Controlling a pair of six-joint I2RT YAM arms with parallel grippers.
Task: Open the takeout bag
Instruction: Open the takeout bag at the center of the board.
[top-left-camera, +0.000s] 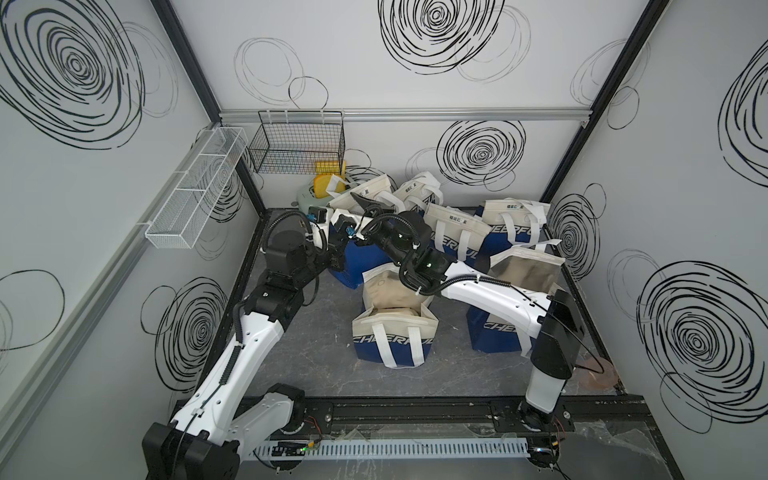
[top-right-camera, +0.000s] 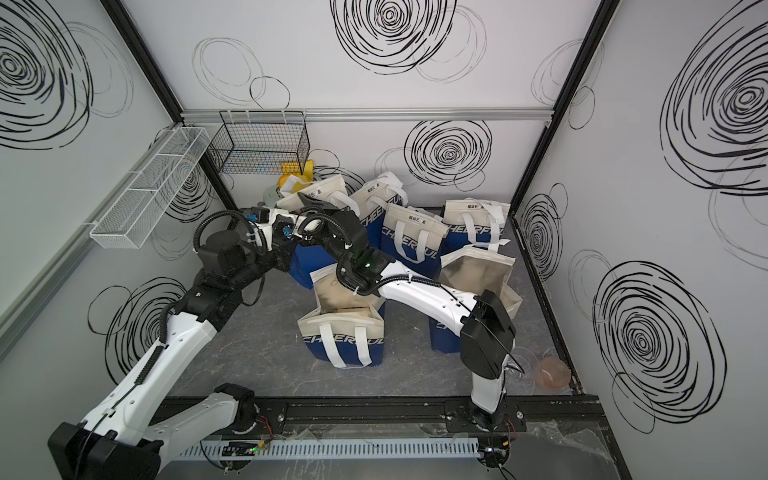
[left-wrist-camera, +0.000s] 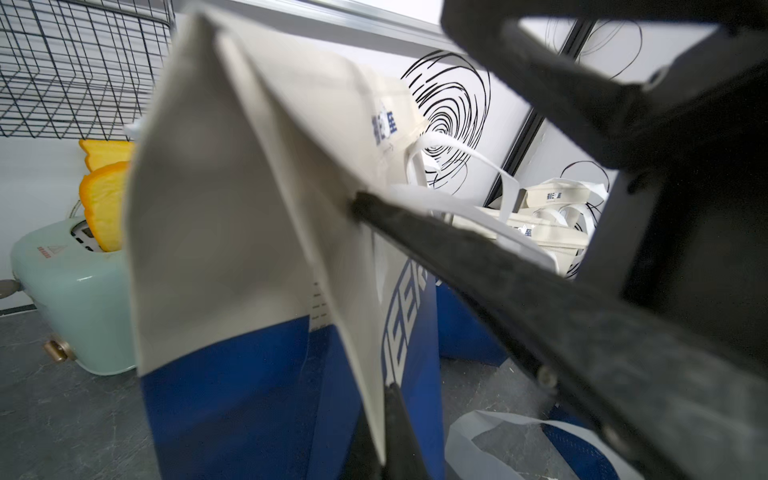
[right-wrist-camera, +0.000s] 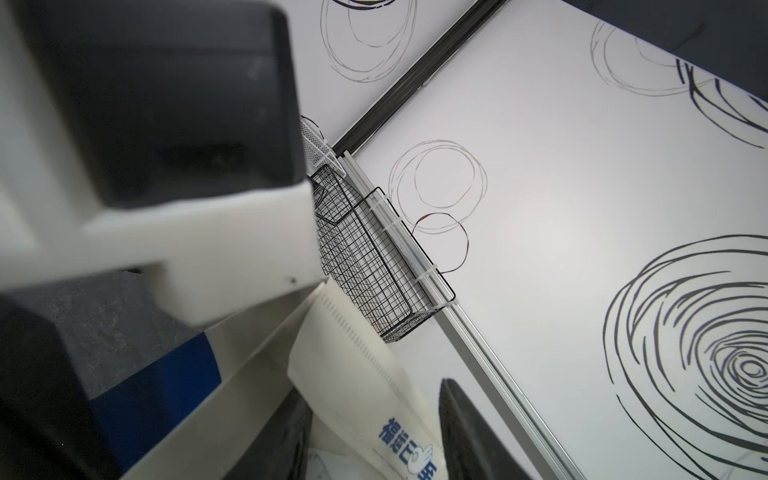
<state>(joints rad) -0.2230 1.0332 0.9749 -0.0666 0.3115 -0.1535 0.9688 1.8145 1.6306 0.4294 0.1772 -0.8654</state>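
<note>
Left wrist view: your left gripper is pressed together, pinching the cream side fold of the blue-and-cream fabric takeout bag. The bag is upright and its mouth reads closed.

Right wrist view: your right gripper is spread, with one dark finger on either side of the printed cream top flap.

In a top view the bag stands toward 11 o'clock on the dark grey marbled tabletop. A mint-green toaster sits at its 11 o'clock. Several matching bags cluster at its 3 o'clock.
</note>
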